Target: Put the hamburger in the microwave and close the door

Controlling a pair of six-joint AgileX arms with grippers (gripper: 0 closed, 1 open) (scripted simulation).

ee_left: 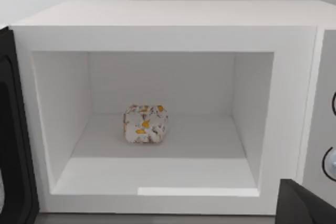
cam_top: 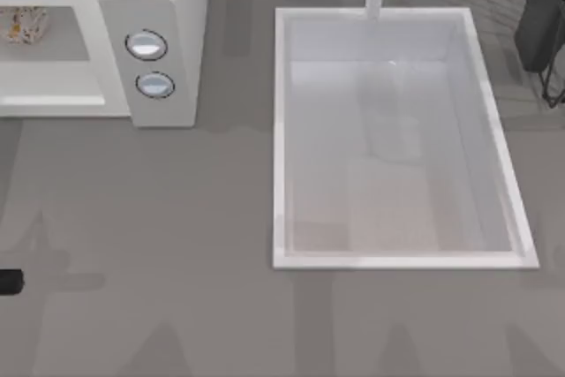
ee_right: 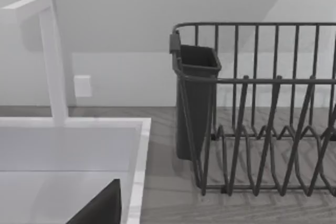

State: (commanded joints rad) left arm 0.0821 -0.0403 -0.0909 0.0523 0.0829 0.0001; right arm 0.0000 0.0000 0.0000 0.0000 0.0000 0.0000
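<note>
**Grey counter, burger in, door open**

Grey tabletop carries all. Small speckled whitish hamburger [ee_left: 146, 124] sits mid-floor inside the boxy white microwave [ee_left: 294, 103], squarish, no clear long axis. Its dark-windowed door [ee_left: 11, 145] stands swung open at the cavity's side. I'd push its outer face round steadily until flush. I cannot tell either gripper's state.

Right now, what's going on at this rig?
The hamburger already sits inside the microwave, on the cavity floor toward the back. The door is swung open at the cavity's side, so closing it is what's left. Nothing is gripping the hamburger. The left wrist camera faces straight into the cavity; the right wrist camera looks at the sink and the dish rack, away from the work.
</note>
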